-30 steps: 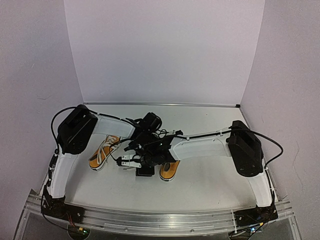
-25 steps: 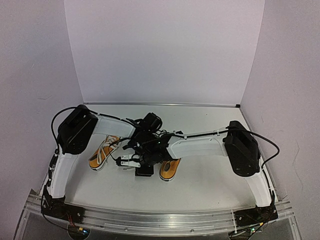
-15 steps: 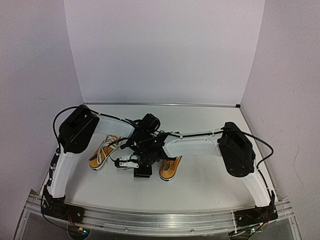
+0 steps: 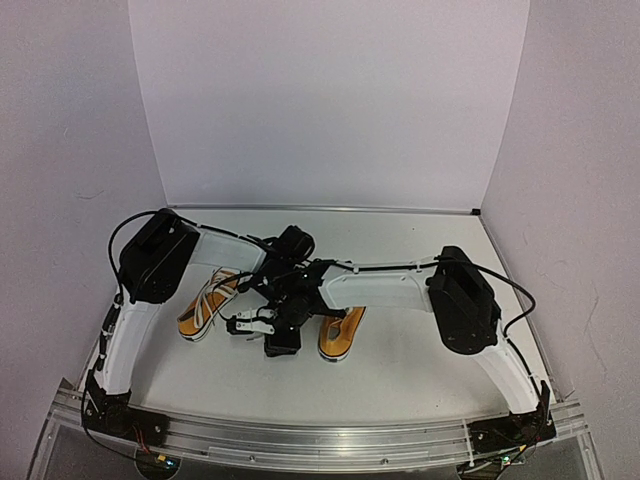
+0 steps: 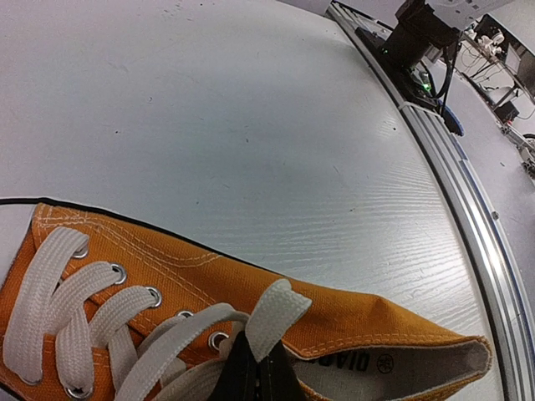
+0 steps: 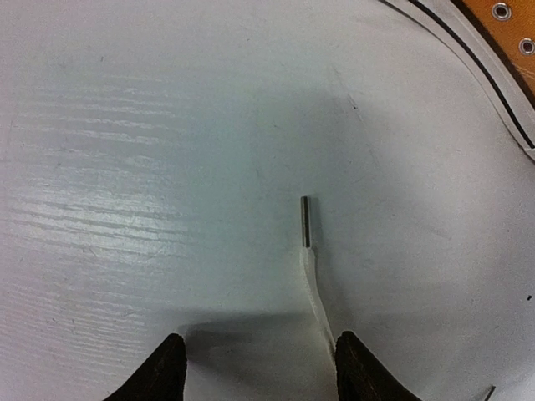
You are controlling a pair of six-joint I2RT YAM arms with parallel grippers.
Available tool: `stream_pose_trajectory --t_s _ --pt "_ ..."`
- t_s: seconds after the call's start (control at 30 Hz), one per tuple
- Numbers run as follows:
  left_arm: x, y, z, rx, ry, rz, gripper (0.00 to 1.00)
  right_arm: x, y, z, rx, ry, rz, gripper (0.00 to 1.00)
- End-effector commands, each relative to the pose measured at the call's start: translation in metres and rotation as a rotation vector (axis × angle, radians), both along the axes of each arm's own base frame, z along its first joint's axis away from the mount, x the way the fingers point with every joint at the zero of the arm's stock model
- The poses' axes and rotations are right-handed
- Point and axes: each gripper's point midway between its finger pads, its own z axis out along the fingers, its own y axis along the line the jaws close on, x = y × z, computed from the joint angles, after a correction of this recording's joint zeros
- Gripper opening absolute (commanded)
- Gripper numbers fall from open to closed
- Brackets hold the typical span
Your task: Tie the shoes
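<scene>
- White tabletop (image 4: 420, 370) and pale walls; from above, the crowded wrists hide both grippers' tips and part of the right shoe (image 4: 340, 336).
- Left shoe (image 4: 203, 310) lies beside the left forearm, slanting near-left to far-right, its toe perhaps nearest.
- Left gripper (image 5: 255, 378), mostly cut off by the frame, pinches a white lace (image 5: 272, 311) directly over the right shoe's eyelets; the shoe runs crosswise, heel opening to the right.
- Right gripper (image 6: 261, 341) stands partly open and empty, with an aglet (image 6: 308, 221) on the table just ahead.
</scene>
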Motion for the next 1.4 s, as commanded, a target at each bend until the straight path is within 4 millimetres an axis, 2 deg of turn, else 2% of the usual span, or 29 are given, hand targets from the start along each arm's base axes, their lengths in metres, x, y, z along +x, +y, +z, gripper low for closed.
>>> stream_pose_trajectory --t_s 0.0,0.1,0.33,0.47,0.7,0.8,0.87,0.97,1.1,1.37 --pt "0.007 -0.008 -0.032 0.134 -0.119 0.054 0.00 0.001 -0.019 -0.053 -0.107 0.090 -0.030 0.58" --pt "0.007 -0.007 -0.034 0.141 -0.120 0.053 0.00 -0.002 -0.023 -0.058 -0.127 0.110 -0.034 0.52" --pt "0.008 -0.007 -0.034 0.139 -0.125 0.054 0.00 -0.015 -0.036 -0.058 -0.166 0.130 -0.029 0.34" --pt "0.008 -0.008 -0.033 0.137 -0.123 0.056 0.00 -0.021 -0.041 -0.052 -0.193 0.109 -0.032 0.29" --pt "0.009 -0.009 -0.031 0.132 -0.126 0.058 0.00 -0.032 -0.066 -0.041 -0.256 0.120 -0.079 0.22" --pt "0.009 -0.009 -0.031 0.132 -0.122 0.059 0.00 -0.034 -0.072 -0.026 -0.249 0.099 -0.089 0.21" --pt "0.009 -0.009 -0.031 0.131 -0.121 0.060 0.00 -0.034 -0.071 -0.013 -0.234 0.069 -0.090 0.22" --pt "0.009 -0.010 -0.030 0.130 -0.120 0.061 0.00 -0.035 -0.060 0.003 -0.200 0.024 -0.073 0.35" --pt "0.008 -0.011 -0.030 0.128 -0.118 0.058 0.00 -0.040 -0.046 0.008 -0.172 -0.010 -0.043 0.49" --pt "0.007 -0.010 -0.032 0.131 -0.113 0.057 0.00 -0.036 -0.030 0.000 -0.161 -0.058 -0.017 0.52"
